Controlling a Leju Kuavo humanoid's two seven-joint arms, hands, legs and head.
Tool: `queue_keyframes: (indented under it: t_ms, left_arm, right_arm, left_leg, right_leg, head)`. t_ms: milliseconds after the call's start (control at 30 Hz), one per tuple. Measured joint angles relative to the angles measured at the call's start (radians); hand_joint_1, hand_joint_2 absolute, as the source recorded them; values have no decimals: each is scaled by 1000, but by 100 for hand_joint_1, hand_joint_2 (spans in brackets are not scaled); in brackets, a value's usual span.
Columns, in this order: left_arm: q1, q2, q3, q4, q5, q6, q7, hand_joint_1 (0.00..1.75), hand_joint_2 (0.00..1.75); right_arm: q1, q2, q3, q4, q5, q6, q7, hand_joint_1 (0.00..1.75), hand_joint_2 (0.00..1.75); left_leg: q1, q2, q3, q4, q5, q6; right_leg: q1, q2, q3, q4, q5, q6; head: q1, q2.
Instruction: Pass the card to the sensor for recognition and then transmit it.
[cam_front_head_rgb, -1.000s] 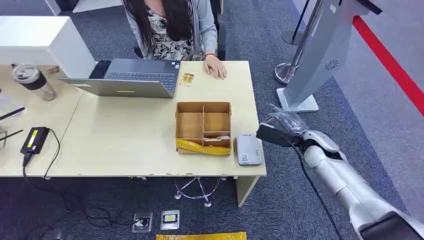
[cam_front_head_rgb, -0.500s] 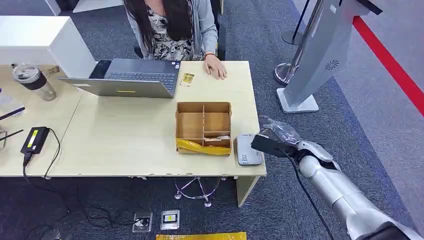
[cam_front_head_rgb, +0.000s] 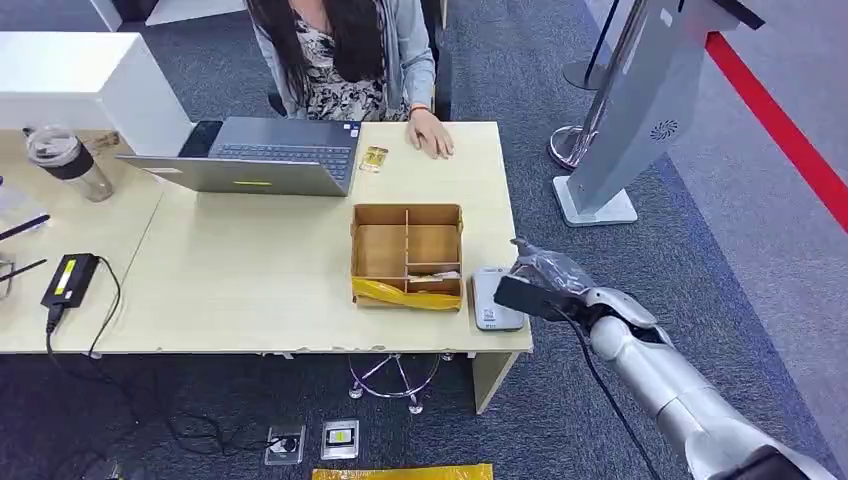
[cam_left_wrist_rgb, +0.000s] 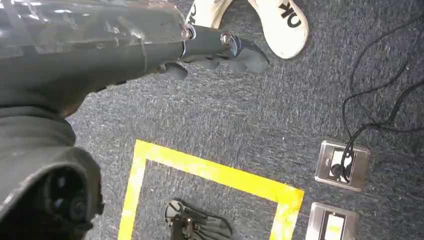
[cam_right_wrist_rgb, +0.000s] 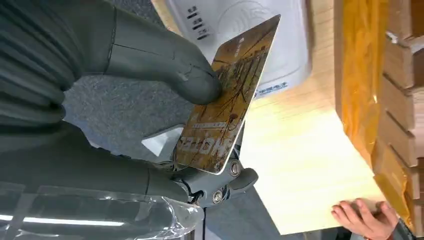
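My right hand (cam_front_head_rgb: 548, 280) hovers at the desk's right front corner and pinches a gold patterned card (cam_right_wrist_rgb: 227, 97) between thumb and fingers. In the head view the card (cam_front_head_rgb: 522, 297) is mostly hidden behind the dark wrist camera, which reaches over the right edge of the grey card sensor (cam_front_head_rgb: 494, 298). The sensor (cam_right_wrist_rgb: 250, 35) lies flat on the desk just beyond the card, which is held tilted above it. My left hand (cam_left_wrist_rgb: 220, 47) hangs over the carpet with its fingers open and nothing in them.
A cardboard divider box (cam_front_head_rgb: 407, 255) with yellow tape stands left of the sensor. A person sits behind the desk (cam_front_head_rgb: 250, 290), a hand (cam_front_head_rgb: 432, 136) resting on it beside a laptop (cam_front_head_rgb: 260, 157). A grey kiosk (cam_front_head_rgb: 640, 110) stands on the right.
My right hand has moved left and slightly toward me with the card, from beside the desk corner to the sensor's right edge.
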Motion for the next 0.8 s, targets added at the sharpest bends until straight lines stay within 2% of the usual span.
queue_keyframes:
  t_ms: [800]
  left_arm:
    - [0,0,0,0,15,7,0,0,0]
  right_arm:
    - [5,8,11,36,-39,-7,-14,175,175]
  left_leg:
    - [0,0,1,0,0,0]
  right_leg:
    - [0,1,0,0,0,0]
  head:
    - [0,0]
